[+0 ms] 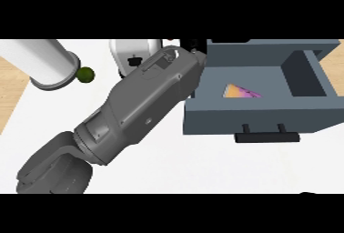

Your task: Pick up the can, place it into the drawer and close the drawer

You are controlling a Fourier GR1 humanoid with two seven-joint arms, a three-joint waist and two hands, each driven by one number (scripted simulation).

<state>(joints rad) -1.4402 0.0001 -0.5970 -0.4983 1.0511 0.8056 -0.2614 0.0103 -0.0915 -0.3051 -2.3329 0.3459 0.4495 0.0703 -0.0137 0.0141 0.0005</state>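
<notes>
**White counter with drawer unit, cylinder and small green object**

The counter (222,168) has a white top, with a strip of light wood showing along its left edge. On the right stands a grey-blue drawer unit (255,119), its drawer pulled open toward the near side, with a dark handle (266,136) on the front. At the far left lies a large white cylinder (42,61) with a grey rim. Just beside that rim, to its right, sits a small green round object (85,74). A white rounded object (132,52) shows farther back, partly hidden.
</notes>
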